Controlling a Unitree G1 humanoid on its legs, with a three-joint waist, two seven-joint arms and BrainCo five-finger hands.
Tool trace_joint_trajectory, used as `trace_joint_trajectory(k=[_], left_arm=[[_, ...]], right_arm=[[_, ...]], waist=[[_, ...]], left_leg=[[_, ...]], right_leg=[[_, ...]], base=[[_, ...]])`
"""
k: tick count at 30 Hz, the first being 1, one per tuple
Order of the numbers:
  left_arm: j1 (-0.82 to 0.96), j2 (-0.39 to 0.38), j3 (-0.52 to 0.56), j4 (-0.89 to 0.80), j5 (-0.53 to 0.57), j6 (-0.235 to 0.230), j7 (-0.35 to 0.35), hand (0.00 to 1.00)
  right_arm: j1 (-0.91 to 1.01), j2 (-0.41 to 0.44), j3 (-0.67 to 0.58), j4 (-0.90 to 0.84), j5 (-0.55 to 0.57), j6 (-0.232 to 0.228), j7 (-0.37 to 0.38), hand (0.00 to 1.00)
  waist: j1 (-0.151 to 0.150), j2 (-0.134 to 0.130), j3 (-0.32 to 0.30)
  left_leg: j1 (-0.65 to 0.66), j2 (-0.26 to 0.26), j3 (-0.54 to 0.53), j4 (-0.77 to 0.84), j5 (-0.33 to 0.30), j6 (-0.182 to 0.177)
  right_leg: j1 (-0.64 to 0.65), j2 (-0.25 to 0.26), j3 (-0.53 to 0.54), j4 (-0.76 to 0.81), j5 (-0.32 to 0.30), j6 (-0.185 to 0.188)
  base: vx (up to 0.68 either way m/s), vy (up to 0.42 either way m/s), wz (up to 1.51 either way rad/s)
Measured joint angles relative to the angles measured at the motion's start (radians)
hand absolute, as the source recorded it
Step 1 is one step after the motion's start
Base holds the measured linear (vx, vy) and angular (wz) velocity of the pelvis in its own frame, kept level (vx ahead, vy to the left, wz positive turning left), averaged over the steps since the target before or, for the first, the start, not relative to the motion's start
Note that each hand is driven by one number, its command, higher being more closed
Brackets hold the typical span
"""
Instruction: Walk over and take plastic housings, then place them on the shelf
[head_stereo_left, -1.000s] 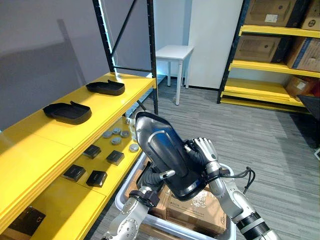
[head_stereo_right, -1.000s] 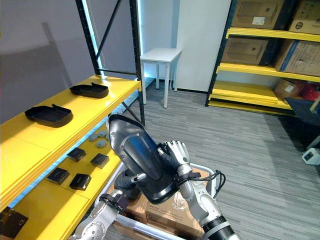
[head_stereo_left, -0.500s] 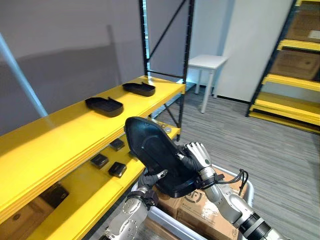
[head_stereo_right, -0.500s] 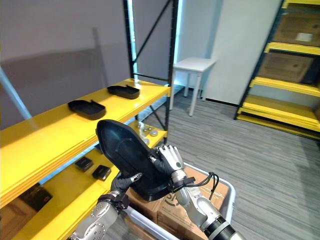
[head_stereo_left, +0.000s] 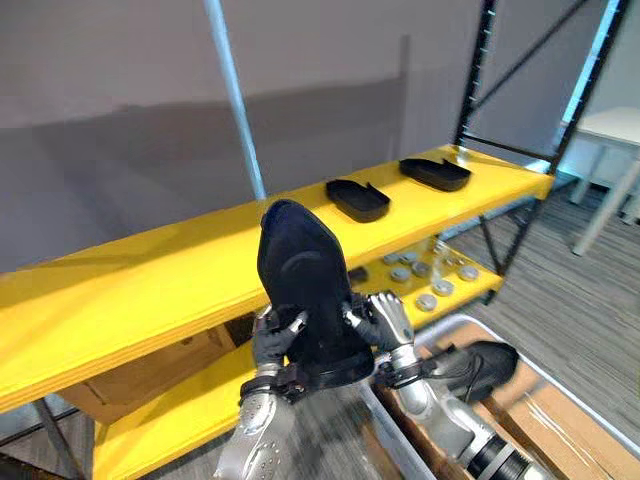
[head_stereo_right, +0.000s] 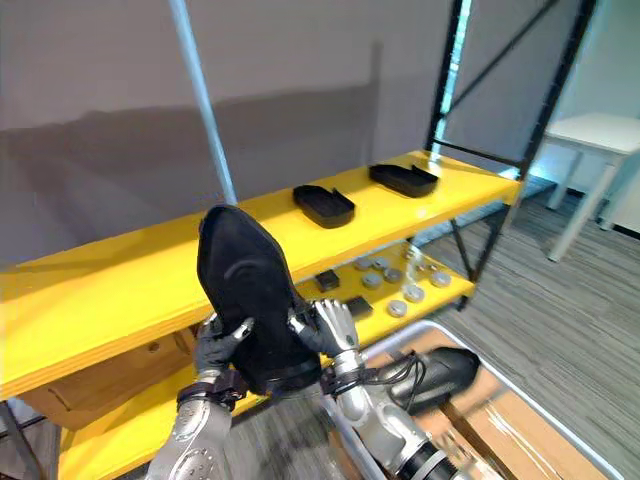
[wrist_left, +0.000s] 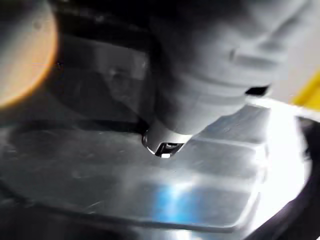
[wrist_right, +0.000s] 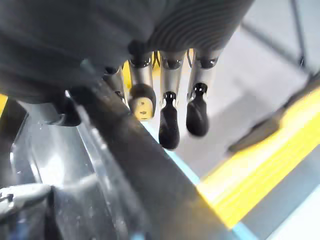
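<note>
Left eye view: black plastic housing (head_stereo_left: 300, 285) upright before yellow shelf (head_stereo_left: 150, 270), left hand (head_stereo_left: 268, 342) and right hand (head_stereo_left: 388, 322) clasping its lower edges.
Left wrist view: thumb (wrist_left: 167, 135) pressed on housing.
Right wrist view: fingers (wrist_right: 169, 120) hooked over housing rim, thumb inside.

- Right robot hand (wrist_right: 197, 107) is right up close: dark ribbed cover, silver fingers (wrist_right: 168, 120) w/ dark tips.
- You'll see the fingers reach over the rim of the plastic housing (wrist_right: 115, 165), tips hanging past it.
- Rim runs diag. across the view, glossy black inner face to one side.
- Beyond the fingers: yellow shelf (wrist_right: 250, 175), blurred dark shape (wrist_right: 270, 126) on it, grey wall (wrist_right: 260, 55) behind.
</note>
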Motion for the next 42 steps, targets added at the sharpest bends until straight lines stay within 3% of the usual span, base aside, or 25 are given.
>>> trace_joint_trajectory(k=[2,3,4,5,6,7,8,9,11,12,13,14,15,16,17,18,21,29,33,37,42], left_arm=[[0.001,-0.004,0.071,-0.048,0.072,0.002,0.001,1.0],[0.0,0.004,0.1,-0.074,0.15,0.012,0.001,1.0],[0.001,0.009,0.107,-0.084,0.185,0.018,-0.001,1.0],[0.002,0.017,0.117,-0.099,0.247,0.023,-0.001,1.0],[0.002,0.022,0.124,-0.107,0.275,0.023,-0.003,1.0],[0.002,0.023,0.148,-0.122,0.346,0.026,-0.003,1.0],[0.001,0.018,0.157,-0.121,0.403,0.036,-0.002,1.0],[0.002,0.016,0.155,-0.121,0.429,0.04,-0.004,1.0],[0.004,-0.001,0.151,-0.104,0.531,0.051,-0.014,1.0],[0.003,-0.004,0.151,-0.098,0.545,0.051,-0.014,1.0],[0.002,-0.008,0.151,-0.084,0.567,0.051,-0.016,1.0],[-0.002,-0.01,0.177,-0.077,0.581,0.058,-0.01,1.0],[-0.004,-0.01,0.188,-0.077,0.583,0.059,-0.009,1.0],[0.0,-0.021,0.243,-0.053,0.592,0.064,-0.002,1.0],[0.002,-0.027,0.294,-0.041,0.594,0.074,0.003,1.0],[0.001,-0.025,0.316,-0.041,0.594,0.076,0.003,1.0],[-0.019,-0.011,0.386,-0.037,0.588,0.089,0.015,1.0],[-0.23,0.001,0.371,0.146,0.367,0.104,-0.012,1.0],[-0.346,0.057,0.345,0.278,0.205,0.105,-0.011,1.0],[-0.495,0.109,0.316,0.447,0.035,0.105,-0.012,1.0],[-0.691,0.163,0.233,0.689,-0.089,0.126,-0.033,1.0]], right_arm=[[0.009,0.05,-0.004,0.029,0.045,-0.022,0.042,0.0],[0.026,0.087,-0.021,0.029,0.065,-0.038,0.07,0.0],[0.036,0.105,-0.034,0.028,0.074,-0.044,0.08,0.0],[0.052,0.133,-0.058,0.028,0.083,-0.059,0.099,0.0],[0.059,0.141,-0.069,0.028,0.084,-0.071,0.109,0.0],[0.075,0.172,-0.09,0.02,0.089,-0.09,0.13,0.0],[0.099,0.186,-0.111,0.005,0.096,-0.102,0.155,0.0],[0.121,0.186,-0.121,-0.013,0.099,-0.105,0.166,0.0],[0.223,0.211,-0.174,-0.075,0.115,-0.126,0.205,0.0],[0.245,0.221,-0.188,-0.088,0.123,-0.13,0.214,0.0],[0.289,0.235,-0.218,-0.111,0.128,-0.143,0.228,0.0],[0.352,0.253,-0.295,-0.157,0.15,-0.152,0.237,0.0],[0.364,0.256,-0.311,-0.167,0.159,-0.152,0.237,0.0],[0.401,0.249,-0.383,-0.183,0.194,-0.151,0.238,0.0],[0.431,0.23,-0.447,-0.187,0.217,-0.149,0.237,0.0],[0.442,0.22,-0.473,-0.189,0.227,-0.149,0.237,0.0],[0.496,0.206,-0.541,-0.243,0.252,-0.149,0.252,0.0],[0.57,0.211,-0.549,-0.368,0.292,-0.149,0.303,0.0],[0.599,0.211,-0.563,-0.377,0.292,-0.146,0.303,0.0],[0.633,0.193,-0.581,-0.417,0.292,-0.133,0.302,0.0],[0.66,0.153,-0.547,-0.421,0.313,-0.124,0.314,0.0]], waist=[[0.0,-0.019,0.006],[-0.001,-0.039,0.018],[-0.001,-0.049,0.024],[-0.005,-0.057,0.029],[-0.009,-0.062,0.031],[-0.027,-0.07,0.039],[-0.051,-0.067,0.051],[-0.06,-0.068,0.06],[-0.079,-0.072,0.087],[-0.089,-0.072,0.092],[-0.108,-0.074,0.098],[-0.121,-0.108,0.11],[-0.122,-0.119,0.112],[-0.132,-0.113,0.124],[-0.137,-0.089,0.12],[-0.138,-0.081,0.12],[-0.148,-0.078,0.117],[-0.214,-0.069,0.119],[-0.234,-0.055,0.12],[-0.251,-0.018,0.113],[-0.284,-0.014,0.119]], left_leg=[[0.026,-0.071,-0.044,-0.001,-0.031,0.033],[0.054,-0.106,-0.083,0.0,-0.052,0.042],[0.069,-0.117,-0.102,0.001,-0.063,0.045],[0.096,-0.13,-0.142,0.0,-0.087,0.049],[0.104,-0.132,-0.166,0.001,-0.105,0.053],[0.104,-0.125,-0.224,0.002,-0.121,0.06],[0.11,-0.119,-0.283,0.001,-0.128,0.065],[0.119,-0.12,-0.307,0.0,-0.13,0.068],[0.15,-0.134,-0.379,-0.003,-0.136,0.073],[0.153,-0.137,-0.396,-0.004,-0.135,0.069],[0.154,-0.142,-0.436,-0.003,-0.139,0.063],[0.168,-0.176,-0.471,0.002,-0.153,0.042],[0.17,-0.187,-0.473,0.004,-0.159,0.036],[0.184,-0.202,-0.478,0.023,-0.184,0.019],[0.176,-0.175,-0.465,0.043,-0.208,0.012],[0.174,-0.163,-0.458,0.048,-0.216,0.009],[0.17,-0.119,-0.419,0.051,-0.237,-0.014],[0.215,-0.098,-0.384,0.021,-0.245,-0.023],[0.212,-0.1,-0.381,0.015,-0.246,-0.023],[0.169,-0.102,-0.371,0.014,-0.244,-0.024],[0.121,-0.102,-0.35,0.008,-0.236,-0.021]], right_leg=[[0.002,-0.136,-0.016,0.214,0.0,-0.011],[0.003,-0.211,0.012,0.347,0.032,-0.059],[-0.002,-0.235,0.048,0.405,0.066,-0.109],[-0.038,-0.256,0.17,0.506,0.179,-0.215],[-0.068,-0.253,0.25,0.553,0.205,-0.215],[-0.157,-0.202,0.404,0.67,0.066,-0.162],[-0.226,-0.123,0.494,0.725,-0.072,-0.154],[-0.249,-0.088,0.523,0.719,-0.106,-0.144],[-0.313,0.026,0.594,0.527,-0.151,-0.122],[-0.327,0.063,0.628,0.449,-0.151,-0.121],[-0.344,0.141,0.722,0.294,-0.148,-0.117],[-0.349,0.186,0.821,0.145,-0.081,-0.116],[-0.349,0.185,0.833,0.126,-0.048,-0.119],[-0.342,0.184,0.844,0.129,0.002,-0.123],[-0.315,0.205,0.84,0.069,0.01,-0.126],[-0.302,0.218,0.844,0.029,0.028,-0.127],[-0.255,0.271,0.869,-0.114,0.1,-0.147],[-0.218,0.295,0.893,-0.156,0.106,-0.151],[-0.222,0.295,0.895,-0.162,0.111,-0.153],[-0.262,0.294,0.911,-0.181,0.127,-0.157],[-0.311,0.297,0.933,-0.206,0.153,-0.161]], base=[[0.38,0.345,1.08],[0.3,0.339,0.91],[0.21,0.262,1.07],[0.14,0.174,0.85],[0.16,0.118,1.06],[0.18,0.073,1.21],[0.15,-0.001,1.27],[0.15,0.013,1.31],[0.16,-0.007,1.11],[0.17,-0.071,1.04],[0.2,-0.151,1.11],[0.16,-0.137,0.95],[0.18,-0.178,0.63],[0.15,-0.116,0.11],[0.19,-0.122,-0.06],[0.17,-0.051,-0.41],[0.15,-0.04,-0.42],[0.07,0.005,-0.13],[-0.01,0.016,-0.01],[0.01,0.027,-0.08],[0.04,0.021,-0.16]])
